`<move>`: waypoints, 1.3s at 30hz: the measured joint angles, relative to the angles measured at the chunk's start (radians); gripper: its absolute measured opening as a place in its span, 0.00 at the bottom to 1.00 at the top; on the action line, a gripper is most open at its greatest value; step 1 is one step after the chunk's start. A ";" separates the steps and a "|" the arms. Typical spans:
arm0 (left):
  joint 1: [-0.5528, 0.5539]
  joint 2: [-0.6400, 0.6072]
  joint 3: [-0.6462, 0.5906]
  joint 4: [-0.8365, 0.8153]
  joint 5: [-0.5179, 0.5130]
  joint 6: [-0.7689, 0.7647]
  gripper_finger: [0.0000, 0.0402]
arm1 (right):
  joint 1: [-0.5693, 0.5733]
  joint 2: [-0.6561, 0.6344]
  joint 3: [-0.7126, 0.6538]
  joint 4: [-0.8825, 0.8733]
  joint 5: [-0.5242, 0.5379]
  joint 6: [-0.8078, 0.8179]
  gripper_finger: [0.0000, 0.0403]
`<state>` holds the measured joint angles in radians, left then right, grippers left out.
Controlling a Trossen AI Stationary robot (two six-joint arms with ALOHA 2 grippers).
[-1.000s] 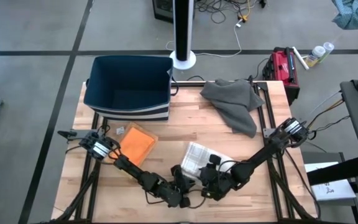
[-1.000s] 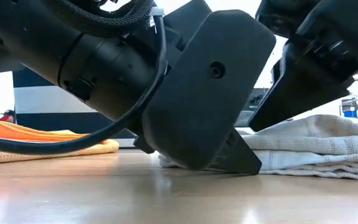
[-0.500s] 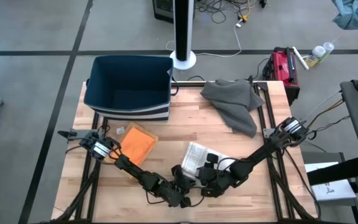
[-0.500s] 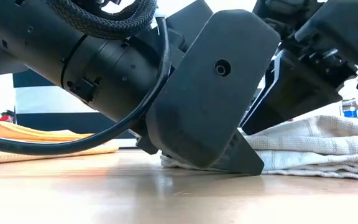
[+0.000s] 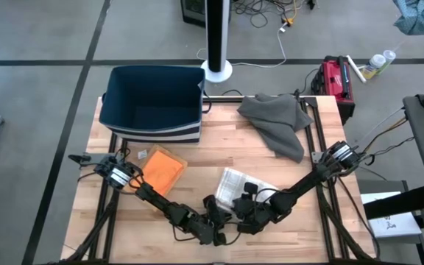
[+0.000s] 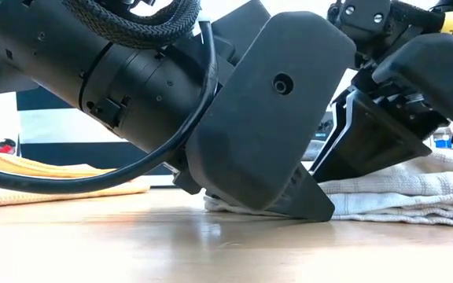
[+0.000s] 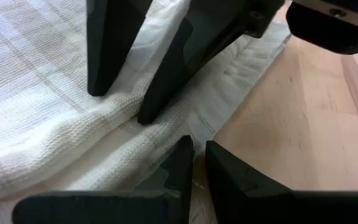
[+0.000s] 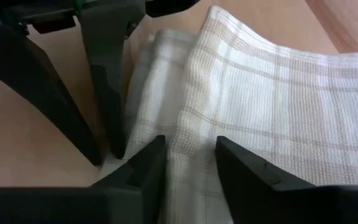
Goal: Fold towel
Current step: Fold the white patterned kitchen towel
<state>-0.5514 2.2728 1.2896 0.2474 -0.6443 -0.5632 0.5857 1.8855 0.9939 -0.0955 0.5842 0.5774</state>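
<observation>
A white checked towel, folded, lies flat on the wooden table's near middle. Both grippers meet at its near edge. My left gripper stands at the towel's hem, slanting down from the left, fingers almost together on the cloth. My right gripper slants down from the right, open, its fingers on either side of a raised ridge of towel. In the low view my left gripper fills the foreground, its tip at table level, with my right gripper behind it on the towel. My left gripper has the towel's hemmed near edge running into the narrow gap between its two fingers, which slant down from the table's left. One layer or several, I cannot tell. The towel lies on the table. My right gripper sets both fingertips on the towel's top layer close to the same edge, slanting down from the right. A ridge of cloth stands between the fingers. The towel stays flat on the table.
An orange cloth lies to the left of the towel, a grey cloth at the far right, and a dark blue bin stands at the far left. Bare wood lies along the near edge.
My right gripper has sunk a little onto the towel beside my left gripper. The towel has stayed where it was.
</observation>
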 joint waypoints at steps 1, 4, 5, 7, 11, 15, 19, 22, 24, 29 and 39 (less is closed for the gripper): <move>0.000 0.000 0.000 0.000 0.000 -0.001 0.10 | 0.000 0.000 0.000 -0.001 0.000 0.000 0.30; 0.000 0.000 0.000 0.000 0.000 -0.004 0.10 | 0.000 0.000 0.003 -0.003 0.000 0.000 0.18; 0.001 0.000 0.000 0.000 0.001 -0.004 0.10 | 0.001 0.000 0.007 -0.004 0.000 -0.001 0.13; 0.001 0.000 0.000 0.000 0.001 -0.004 0.10 | 0.001 0.000 0.016 -0.005 -0.009 -0.002 0.04; 0.002 0.000 -0.001 0.000 0.002 -0.010 0.10 | 0.000 0.000 0.038 -0.007 -0.057 0.008 0.03; 0.003 0.000 -0.001 0.000 0.002 -0.017 0.10 | 0.011 0.000 0.071 -0.006 -0.065 0.011 0.01; 0.003 0.000 -0.001 0.000 0.003 -0.019 0.10 | 0.018 0.000 0.087 -0.025 -0.069 0.025 0.01; 0.003 0.000 -0.001 0.000 0.003 -0.020 0.10 | 0.021 0.000 0.086 -0.039 -0.069 0.051 0.02; 0.003 0.000 -0.001 0.000 0.003 -0.020 0.10 | 0.023 0.000 0.085 -0.043 -0.068 0.057 0.02; 0.003 0.000 -0.001 0.000 0.002 -0.021 0.10 | 0.025 0.004 0.084 -0.044 -0.061 0.056 0.05; 0.003 0.000 -0.001 0.000 0.002 -0.023 0.10 | 0.045 0.045 0.084 -0.047 -0.059 0.002 0.30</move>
<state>-0.5480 2.2726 1.2884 0.2478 -0.6418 -0.5859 0.6309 1.9305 1.0779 -0.1427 0.5250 0.5797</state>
